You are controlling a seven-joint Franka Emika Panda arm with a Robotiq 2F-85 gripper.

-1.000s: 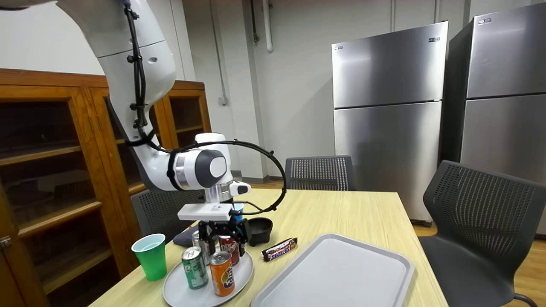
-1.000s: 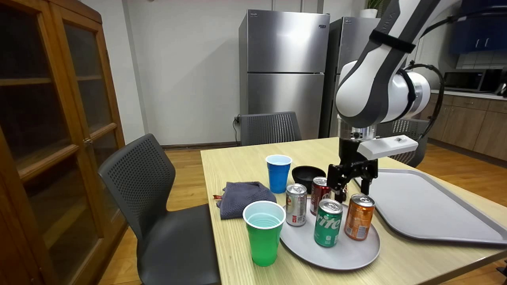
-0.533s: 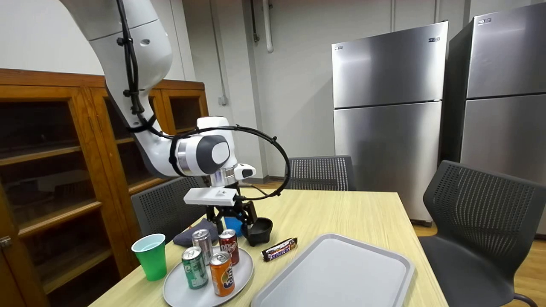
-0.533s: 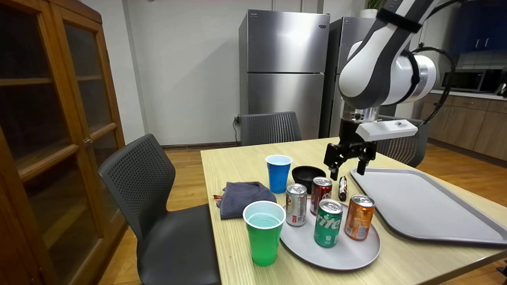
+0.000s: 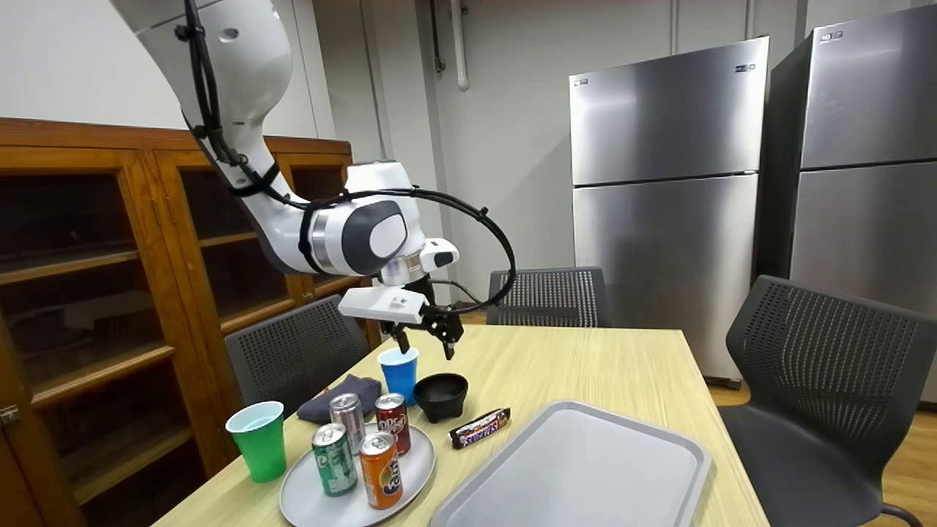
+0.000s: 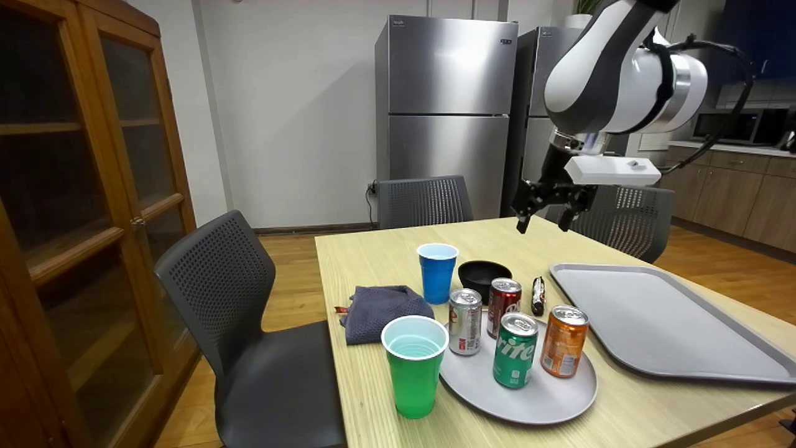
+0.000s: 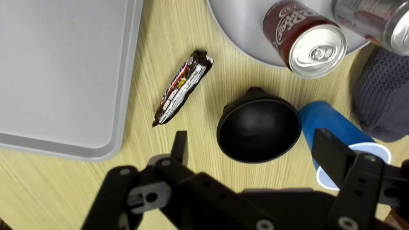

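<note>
Claw (image 6: 543,226) higher, farther from the red can (image 5: 394,426) than before, fingers (image 7: 331,155) wide apart

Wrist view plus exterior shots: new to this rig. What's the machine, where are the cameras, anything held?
It's a white robot arm ending in a black, two-fingered gripper. Both exterior views come from cameras standing apart from it; the wrist view comes from one on its wrist, looking down past the fingers. On the table are a plate carrying four drink cans, a green cup, a blue cup, a black bowl, a dark cloth, a Snickers bar and a gray tray. The gripper hangs open above the table, holding nothing.
</note>
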